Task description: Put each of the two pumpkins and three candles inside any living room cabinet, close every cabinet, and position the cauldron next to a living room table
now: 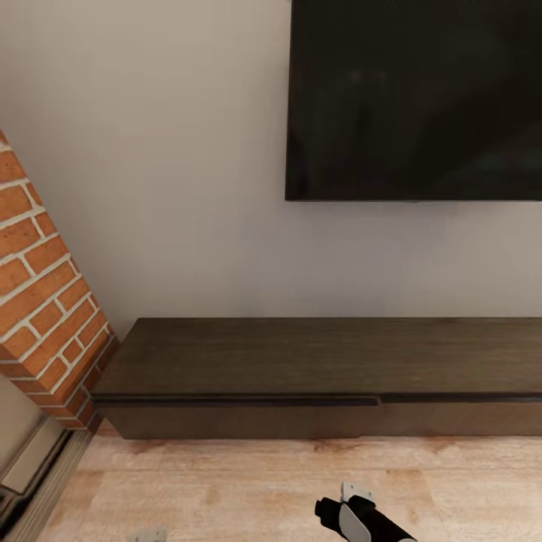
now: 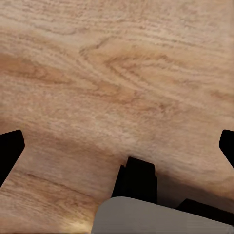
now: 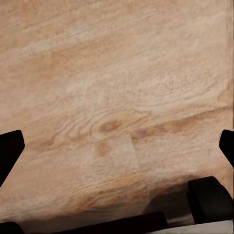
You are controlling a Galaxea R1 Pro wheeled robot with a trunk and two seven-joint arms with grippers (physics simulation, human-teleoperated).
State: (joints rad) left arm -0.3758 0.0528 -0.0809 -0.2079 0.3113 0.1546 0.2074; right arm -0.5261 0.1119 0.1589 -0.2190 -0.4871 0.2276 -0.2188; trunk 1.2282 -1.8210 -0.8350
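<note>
The cabinet [image 1: 316, 376], a long low dark brown unit, stands against the pale wall ahead, and its flat fronts look shut. The pumpkins, candles and cauldron are out of view. My left gripper [image 2: 117, 146] hangs open over bare wooden floor [image 2: 117, 83], its black fingertips [image 2: 9, 151] wide apart with nothing between them. My right gripper [image 3: 117, 148] is likewise open above the floor [image 3: 112, 87], holding nothing. Part of my right arm [image 1: 361, 519] shows low in the head view, in front of the cabinet.
A large black TV [image 1: 414, 98] hangs on the wall above the cabinet. A brick column [image 1: 45, 301] stands close at the left, touching the cabinet's end. Light wood floor [image 1: 226, 482] lies between me and the cabinet. Dark parts of my own body [image 2: 139, 178] sit below the left gripper.
</note>
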